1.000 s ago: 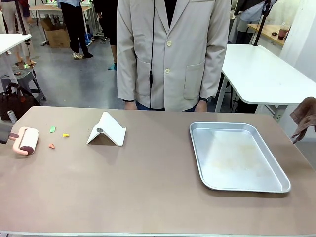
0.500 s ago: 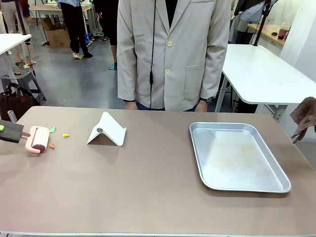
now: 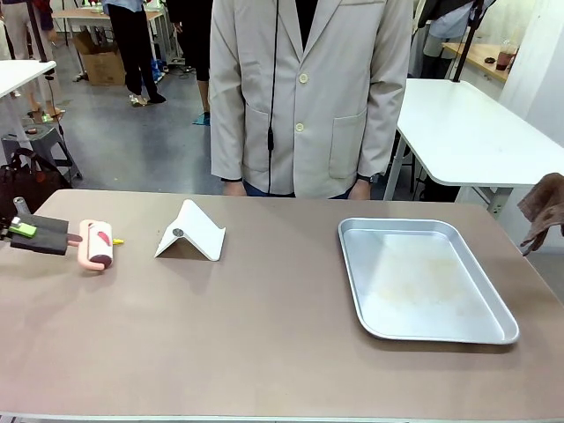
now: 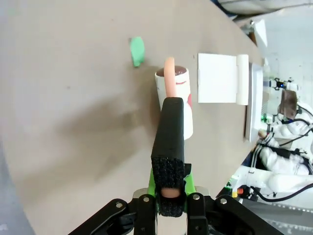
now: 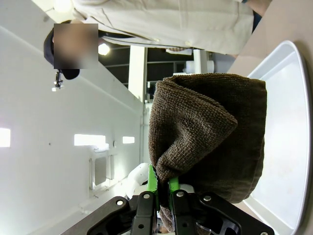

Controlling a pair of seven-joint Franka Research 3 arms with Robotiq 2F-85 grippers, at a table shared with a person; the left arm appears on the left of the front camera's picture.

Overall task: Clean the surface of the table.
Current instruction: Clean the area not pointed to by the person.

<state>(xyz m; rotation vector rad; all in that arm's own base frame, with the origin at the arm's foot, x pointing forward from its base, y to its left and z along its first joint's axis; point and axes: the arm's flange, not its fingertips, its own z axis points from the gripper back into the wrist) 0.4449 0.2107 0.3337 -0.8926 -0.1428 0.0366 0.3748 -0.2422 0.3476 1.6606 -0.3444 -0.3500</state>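
jaws of the right gripper (image 5: pixel 161 185) pinch a dark brown cloth (image 5: pixel 210 142) beside a silver tray (image 5: pixel 289 147).

Our left gripper (image 3: pixel 24 231) has come further in over the table (image 3: pixel 264 335), pushing the pink lint roller (image 3: pixel 97 246) ahead of its fingers. The scraps, once well ahead of the roller, are now close by: the yellow scrap (image 3: pixel 117 241) just past the drum, the green scrap (image 4: pixel 137 51) just beside it.

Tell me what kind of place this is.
Probably a lab or workshop: a white worktable stands behind the brown table, and a cardboard box sits on the bare grey floor.
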